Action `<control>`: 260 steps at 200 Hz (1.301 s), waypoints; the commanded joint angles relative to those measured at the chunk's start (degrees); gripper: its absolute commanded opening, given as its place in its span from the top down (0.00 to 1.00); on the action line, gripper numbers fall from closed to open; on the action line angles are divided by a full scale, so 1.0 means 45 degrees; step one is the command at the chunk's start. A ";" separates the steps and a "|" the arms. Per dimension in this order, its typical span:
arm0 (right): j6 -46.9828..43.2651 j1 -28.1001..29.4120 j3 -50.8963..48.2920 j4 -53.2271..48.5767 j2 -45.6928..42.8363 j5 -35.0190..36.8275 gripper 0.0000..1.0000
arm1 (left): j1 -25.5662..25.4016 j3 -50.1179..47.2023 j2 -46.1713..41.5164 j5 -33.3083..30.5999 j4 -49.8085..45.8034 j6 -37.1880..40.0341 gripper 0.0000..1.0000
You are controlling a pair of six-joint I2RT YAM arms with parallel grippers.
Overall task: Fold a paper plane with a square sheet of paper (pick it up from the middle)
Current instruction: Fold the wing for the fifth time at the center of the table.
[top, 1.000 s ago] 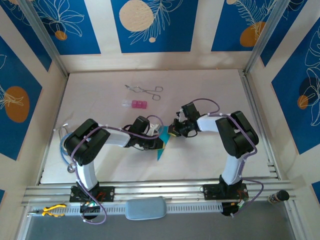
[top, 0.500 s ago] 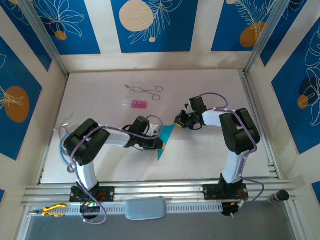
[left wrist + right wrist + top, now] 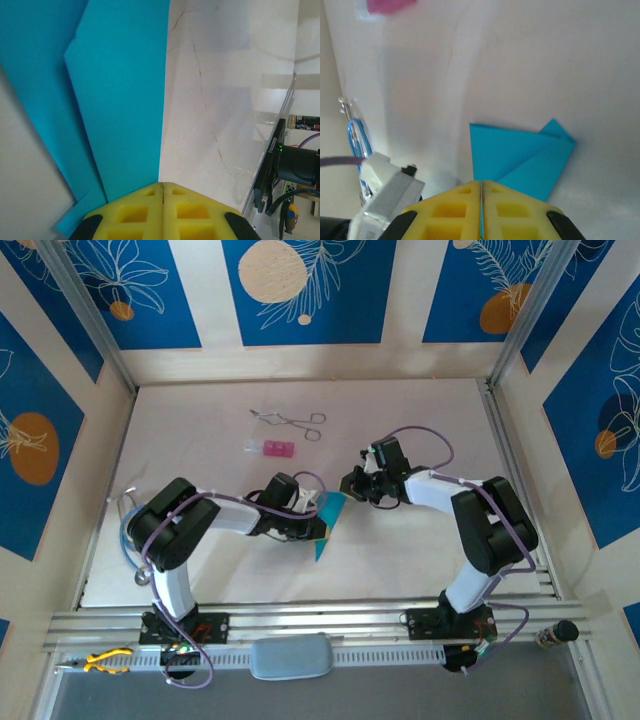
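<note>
The cyan-blue paper, folded into a pointed wedge, lies mid-table between the two arms. My left gripper is at its left side. In the left wrist view the yellow fingers are pressed together, and the paper's long straight edge runs right into their seam. My right gripper is at the wedge's upper tip. Its jaws are shut with a thin cyan line of paper between them, and the rest of the folded paper spreads out ahead of them.
A small pink block and metal forceps lie farther back on the table. The pink block also sits at the top edge of the right wrist view. The left gripper's grey body is close beside the right fingers.
The right gripper went up and right from the paper's tip, then came back a little to the left, while its elbow swung out to the right. The left arm has not moved.
</note>
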 commanded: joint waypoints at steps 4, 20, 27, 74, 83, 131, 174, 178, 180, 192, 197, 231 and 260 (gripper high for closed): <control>0.0204 0.0398 -0.0224 -0.0002 0.0359 -0.0286 0.91 | 0.0019 -0.0440 -0.0073 -0.0192 -0.0741 -0.0130 1.00; 0.0157 0.0536 -0.0140 -0.0041 0.0793 -0.0365 0.91 | 0.0010 -0.0363 -0.0176 -0.0161 -0.0735 -0.0169 1.00; 0.0145 0.0559 -0.0064 -0.0248 0.0964 -0.0275 0.92 | 0.0027 -0.0328 -0.0219 -0.0134 -0.0736 -0.0172 1.00; 0.0018 -0.0152 0.0211 -0.0197 0.1835 0.0174 0.92 | 0.0012 -0.0243 -0.0104 -0.0127 -0.1030 -0.0016 1.00; 0.0032 -0.0431 0.0311 -0.0120 0.1918 0.0070 0.92 | 0.0027 -0.0264 -0.0046 -0.0109 -0.1032 -0.0016 1.00; -0.0123 -0.1732 0.0787 0.0143 0.2169 0.0054 0.92 | 0.0018 -0.0323 0.0040 -0.0103 -0.0941 -0.0061 1.00; -0.0310 -0.1807 0.0621 0.0076 0.0936 -0.0508 0.91 | 0.0009 -0.0285 -0.0045 -0.0116 -0.0990 -0.0036 1.00; -0.0332 -0.1743 0.0567 0.0066 0.0757 -0.0499 0.91 | 0.0020 -0.0284 -0.0060 -0.0127 -0.0990 -0.0055 1.00; -0.0343 -0.1711 0.0531 0.0068 0.0645 -0.0472 0.91 | 0.0022 -0.0283 -0.0063 -0.0118 -0.0985 -0.0055 1.00; -0.0240 -0.1453 0.0310 0.0054 0.0204 -0.0355 0.91 | 0.0019 -0.0264 -0.0098 -0.0131 -0.0970 -0.0077 1.00; -0.0190 -0.1316 0.0198 0.0099 0.0086 -0.0388 0.91 | 0.0020 -0.0264 -0.0113 -0.0143 -0.0966 -0.0075 1.00; 0.0017 -0.0109 -0.0416 -0.0017 -0.0409 -0.0253 0.91 | 0.0020 -0.0161 -0.0705 -0.0069 -0.0831 -0.0339 0.93; 0.0173 0.0596 -0.0980 0.0104 -0.0578 -0.0304 0.91 | 0.0015 0.0499 -0.1388 -0.0182 -0.1555 -0.0373 0.87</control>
